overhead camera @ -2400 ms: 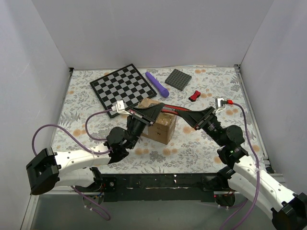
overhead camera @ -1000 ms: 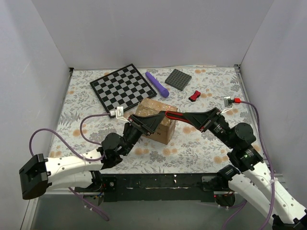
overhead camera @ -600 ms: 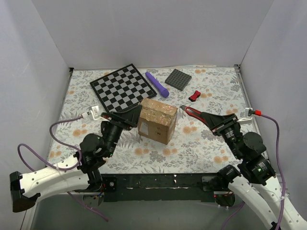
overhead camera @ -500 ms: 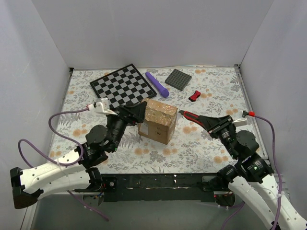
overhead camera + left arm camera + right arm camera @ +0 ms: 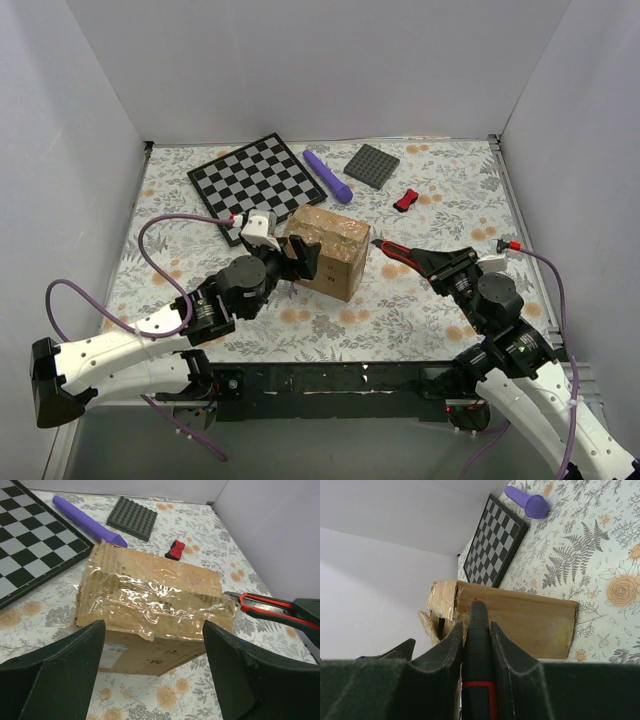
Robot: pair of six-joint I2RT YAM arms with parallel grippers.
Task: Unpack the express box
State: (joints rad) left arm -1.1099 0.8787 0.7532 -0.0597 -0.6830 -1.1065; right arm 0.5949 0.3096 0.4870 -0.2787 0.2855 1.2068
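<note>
The express box (image 5: 330, 250), a small brown carton with crinkled clear tape over its top flaps, stands mid-table. My left gripper (image 5: 300, 258) is open at its near-left side. In the left wrist view the box (image 5: 150, 595) lies ahead between the wide black fingers (image 5: 75, 665) of that gripper (image 5: 154, 630). My right gripper (image 5: 432, 263) is shut on a red and black utility knife (image 5: 395, 249). The knife's tip (image 5: 229, 596) sits at the box top's right corner. The right wrist view shows the knife (image 5: 479, 645) clamped in the gripper (image 5: 476, 630), pointing at the box (image 5: 530, 622).
A checkerboard (image 5: 255, 183) lies at the back left, a purple marker-like stick (image 5: 328, 175) beside it. A dark grey studded plate (image 5: 372, 165) and a small red and black clip (image 5: 405, 200) lie behind the box. White walls close in the floral table on three sides.
Both arms drew back from over the box, then came in again. The left gripper now sits at the box's near-left side, and the knife tip is back at its right edge.
</note>
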